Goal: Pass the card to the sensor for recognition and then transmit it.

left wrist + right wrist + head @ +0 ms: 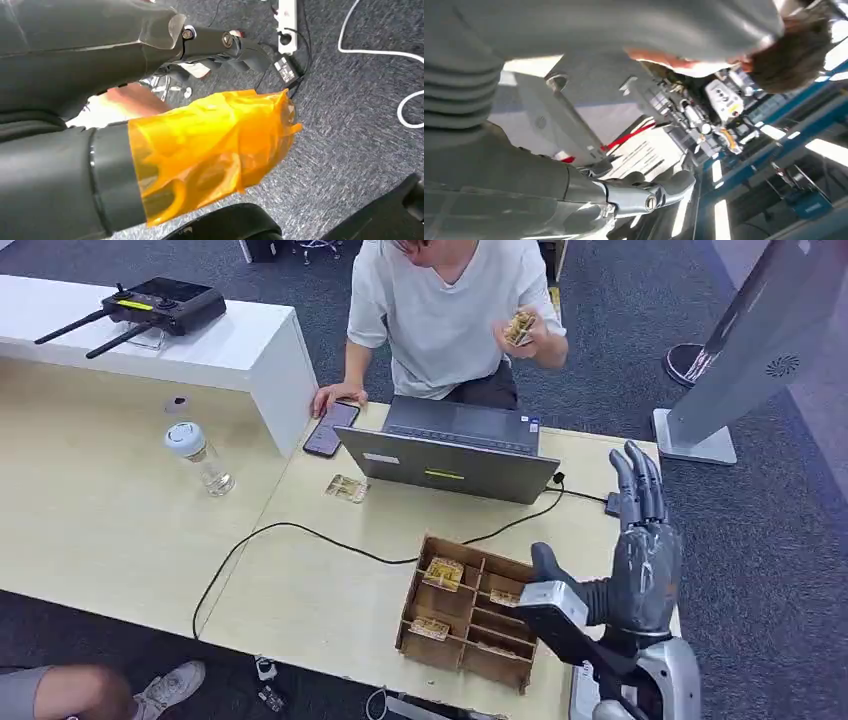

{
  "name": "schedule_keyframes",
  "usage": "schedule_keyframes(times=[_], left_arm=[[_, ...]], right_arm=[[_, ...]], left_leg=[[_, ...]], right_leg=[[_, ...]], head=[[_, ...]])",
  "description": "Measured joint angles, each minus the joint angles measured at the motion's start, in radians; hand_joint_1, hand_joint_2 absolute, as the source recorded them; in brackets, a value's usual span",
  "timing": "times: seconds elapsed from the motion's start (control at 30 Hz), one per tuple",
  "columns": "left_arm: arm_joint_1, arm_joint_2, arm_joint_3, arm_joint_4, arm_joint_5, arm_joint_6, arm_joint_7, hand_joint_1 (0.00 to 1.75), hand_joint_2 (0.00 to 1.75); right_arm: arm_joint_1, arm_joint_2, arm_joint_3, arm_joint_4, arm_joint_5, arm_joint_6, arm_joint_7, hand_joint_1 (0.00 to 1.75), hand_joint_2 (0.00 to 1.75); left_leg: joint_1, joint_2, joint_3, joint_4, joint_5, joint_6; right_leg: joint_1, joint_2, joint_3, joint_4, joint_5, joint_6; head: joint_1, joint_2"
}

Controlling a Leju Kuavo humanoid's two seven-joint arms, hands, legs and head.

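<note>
right hand (pixel 640 540) raised over counter's (pixel 300 580) near right corner, fingers straight up and apart, holding nothing; left hand (pixel 215 150) hangs above the floor, only its thumb in an orange wrap, can't tell its state; nearest cards (pixel 445 572) lie in wooden divided tray (pixel 465 615) just left of and below right hand, so right arm is nearer; farther off a loose card (pixel 347 488) lies flat before laptop (pixel 450 450); person (pixel 450 300) beyond holds another card (pixel 519 328).
</note>
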Motion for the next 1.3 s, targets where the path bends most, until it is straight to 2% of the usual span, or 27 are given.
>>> schedule_keyframes(times=[0.27,0.37,0.97,1.3], left_arm=[[0.010,0.000,0.027,0.000,0.026,0.015,0.000,0.00,0.00],[0.010,0.000,0.036,0.000,0.033,0.016,0.000,0.00,0.00],[0.010,0.000,0.073,0.000,0.053,0.025,0.000,0.00,0.00],[0.010,0.000,0.092,0.000,0.068,0.027,-0.002,0.00,0.00]], right_arm=[[0.134,0.000,0.014,-0.095,-0.098,-0.035,-0.076,0.00,0.00],[0.151,0.000,0.016,-0.105,-0.138,-0.048,-0.101,0.00,0.00],[0.225,-0.013,0.059,-0.126,-0.284,-0.050,-0.142,0.00,0.00],[0.257,-0.059,0.114,-0.095,-0.399,-0.074,-0.189,0.00,0.00]], left_leg=[[0.000,0.000,0.000,0.000,0.000,0.000],[0.000,0.000,0.000,0.000,0.000,0.000],[0.000,0.000,0.000,0.000,0.000,0.000],[0.000,0.000,0.000,0.000,0.000,0.000]], right_leg=[[0.000,0.000,0.000,0.000,0.000,0.000],[0.000,0.000,0.000,0.000,0.000,0.000],[0.000,0.000,0.000,0.000,0.000,0.000],[0.000,0.000,0.000,0.000,0.000,0.000]], head=[[0.000,0.000],[0.000,0.000],[0.000,0.000],[0.000,0.000]])
